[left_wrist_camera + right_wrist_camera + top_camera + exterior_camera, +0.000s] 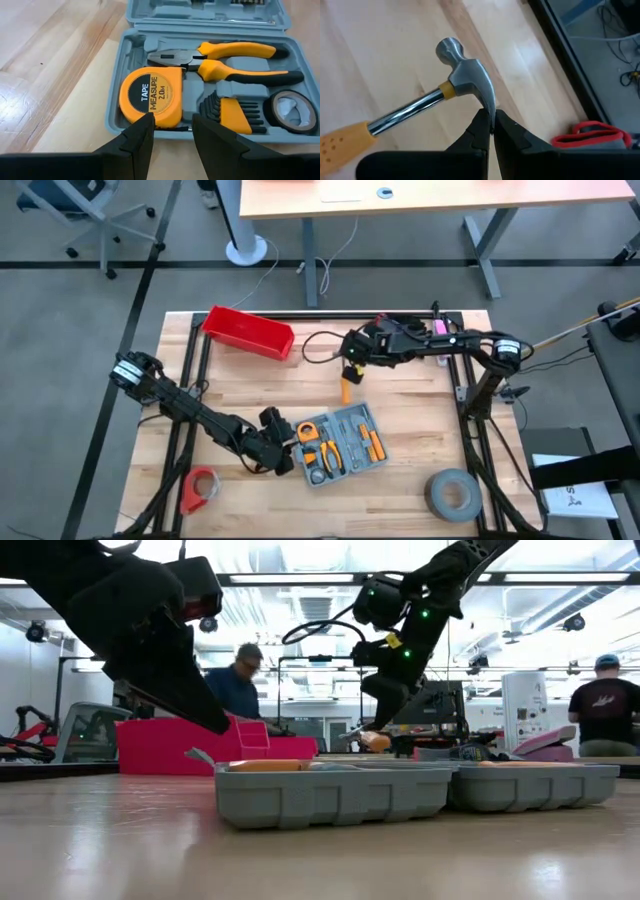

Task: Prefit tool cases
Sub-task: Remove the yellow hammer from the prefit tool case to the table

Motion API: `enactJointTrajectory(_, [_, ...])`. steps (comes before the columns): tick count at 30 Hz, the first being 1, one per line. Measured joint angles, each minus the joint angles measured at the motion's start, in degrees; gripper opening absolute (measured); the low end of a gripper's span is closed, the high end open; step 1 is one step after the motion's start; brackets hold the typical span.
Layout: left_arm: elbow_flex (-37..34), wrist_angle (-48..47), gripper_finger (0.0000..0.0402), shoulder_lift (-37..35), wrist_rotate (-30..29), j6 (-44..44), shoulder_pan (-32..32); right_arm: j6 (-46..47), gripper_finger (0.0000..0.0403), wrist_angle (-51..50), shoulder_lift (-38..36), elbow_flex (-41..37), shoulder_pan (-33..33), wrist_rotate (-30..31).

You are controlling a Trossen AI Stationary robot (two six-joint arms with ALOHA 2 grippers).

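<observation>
The case point(338, 444) lies open on the wooden table point(400, 490), in the near middle, turned a little askew; its two grey halves sit side by side, with bare wood on its right and behind it toward the far edge. In it lie a tape measure point(152, 95), pliers point(225, 62), a set of hex keys point(230, 112) and a small roll of black tape point(290, 111). The left gripper point(170, 125) sits just off the case's left edge, low over the table; its jaws stand part open with nothing between them, the fingertips point(145, 122) just short of the tape measure. The right gripper point(490, 122) hangs above the far middle of the table, well apart from the case; its jaws are closed on the claw of a hammer point(462, 82), which has a steel head, chrome neck and orange handle and hangs clear of the wood.

A red bin point(248, 332) stands at the far left, close to the table's edge; a red tape holder point(200, 490) lies at the near left corner, and a grey tape roll point(452, 494) at the near right, both apart from the case. A black frame runs along the table's sides. Beyond the table, the floor is grey, with a desk and an office chair at the far side; the low view shows two people point(238, 680) standing in the room behind.
</observation>
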Motion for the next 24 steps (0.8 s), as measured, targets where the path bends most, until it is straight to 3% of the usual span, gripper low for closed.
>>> enactJointTrajectory(9, [0.00, 0.52, 0.0142, 0.02, -0.04, 0.49, 0.02, -4.93, 0.0000, 1.01, 0.00, 0.00, -5.93, -7.35])
enactJointTrajectory(24, [0.00, 1.35, 0.0142, 0.02, -0.10, 0.98, 0.02, -9.19, 0.0000, 2.62, 0.00, 0.00, -11.08, -7.03])
